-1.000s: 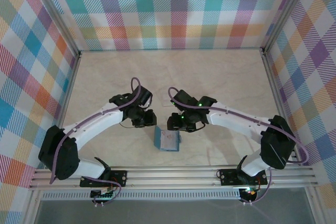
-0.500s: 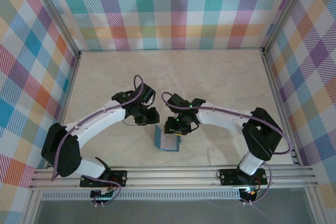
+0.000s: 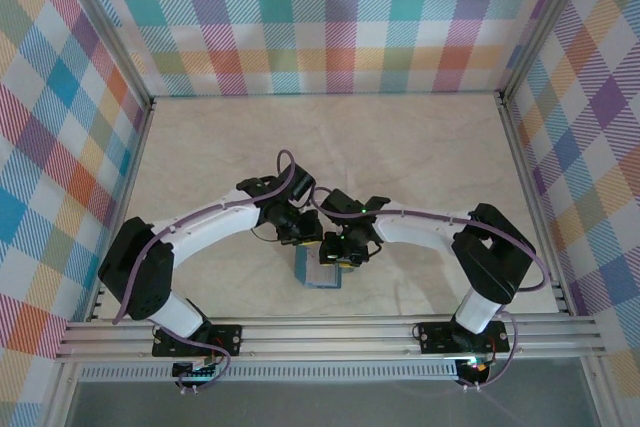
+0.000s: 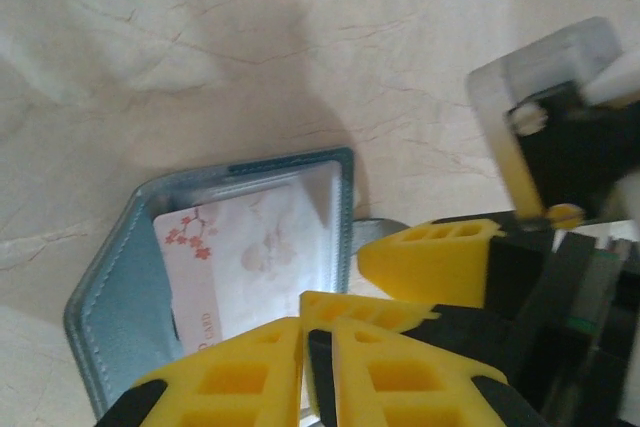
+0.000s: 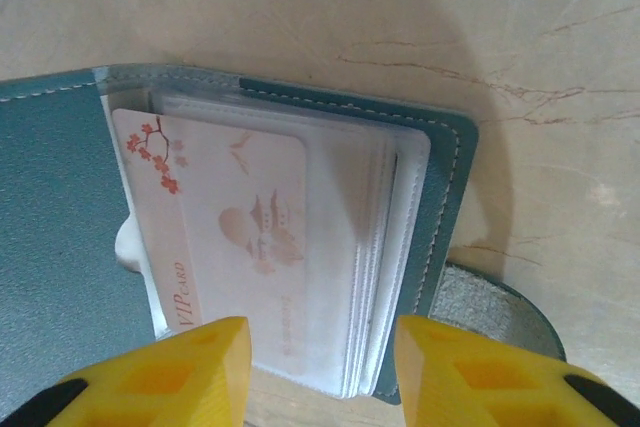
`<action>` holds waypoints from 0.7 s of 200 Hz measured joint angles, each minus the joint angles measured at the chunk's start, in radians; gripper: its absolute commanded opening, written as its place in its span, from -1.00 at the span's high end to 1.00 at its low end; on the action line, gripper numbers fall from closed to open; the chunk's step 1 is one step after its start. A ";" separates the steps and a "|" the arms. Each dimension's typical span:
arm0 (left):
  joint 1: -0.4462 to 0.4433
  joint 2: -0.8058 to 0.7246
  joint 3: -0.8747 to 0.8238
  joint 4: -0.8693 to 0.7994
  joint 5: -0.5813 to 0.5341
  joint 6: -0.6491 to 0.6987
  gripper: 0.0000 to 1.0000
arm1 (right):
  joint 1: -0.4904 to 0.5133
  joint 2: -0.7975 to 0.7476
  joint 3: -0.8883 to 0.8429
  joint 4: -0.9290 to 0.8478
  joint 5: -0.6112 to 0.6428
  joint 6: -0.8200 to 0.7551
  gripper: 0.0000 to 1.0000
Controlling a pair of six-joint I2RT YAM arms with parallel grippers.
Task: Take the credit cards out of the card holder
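The card holder (image 5: 60,207) lies open on the table, teal outside, with a stack of clear sleeves inside. A whitish credit card (image 5: 230,227) with red blossoms and "VIP CARD" print sits in the top sleeve. My right gripper (image 5: 325,372) is open just above it, with one finger on each side of the sleeve stack's near edge. My left gripper (image 4: 312,337) is slightly open, with only a thin dark slit between its fingers. It hovers at the holder's (image 4: 105,277) far edge, close against a yellow right finger (image 4: 440,257). From above, both grippers (image 3: 308,239) (image 3: 335,255) meet over the holder (image 3: 318,277).
The holder's grey-lined clasp tab (image 5: 500,307) sticks out on its right side. The marble-patterned table (image 3: 420,147) stretches bare behind the arms. Checked walls enclose it, and an aluminium rail (image 3: 330,332) runs along the near edge.
Both arms have closed in on the holder: the left gripper moved right, the right gripper moved down over it. The left jaws narrowed.
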 measured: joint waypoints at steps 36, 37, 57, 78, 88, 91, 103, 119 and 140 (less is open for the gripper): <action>0.000 0.000 -0.056 0.009 -0.015 -0.002 0.66 | 0.000 0.018 -0.020 0.024 0.000 0.000 0.11; 0.000 0.000 -0.058 0.009 -0.015 -0.002 0.65 | 0.000 0.018 -0.020 0.024 0.000 0.000 0.11; 0.004 -0.001 -0.103 0.026 -0.016 -0.003 0.62 | 0.000 0.025 -0.032 0.030 0.003 0.000 0.11; 0.014 -0.002 -0.144 0.045 -0.013 -0.003 0.60 | 0.000 0.027 -0.038 0.036 0.004 0.001 0.18; 0.022 -0.004 -0.164 0.061 -0.008 -0.006 0.59 | -0.001 0.028 -0.039 0.036 0.004 0.000 0.21; 0.024 -0.005 -0.169 0.066 -0.007 -0.006 0.58 | -0.001 0.028 -0.039 0.036 0.004 0.000 0.21; 0.034 -0.010 -0.197 0.092 0.002 -0.008 0.56 | -0.001 0.031 -0.039 0.036 0.005 0.000 0.24; 0.050 -0.019 -0.231 0.127 0.016 -0.010 0.52 | -0.001 0.032 -0.039 0.035 0.005 0.000 0.26; 0.074 -0.034 -0.279 0.183 0.045 -0.011 0.47 | -0.002 0.032 -0.039 0.033 0.007 0.000 0.28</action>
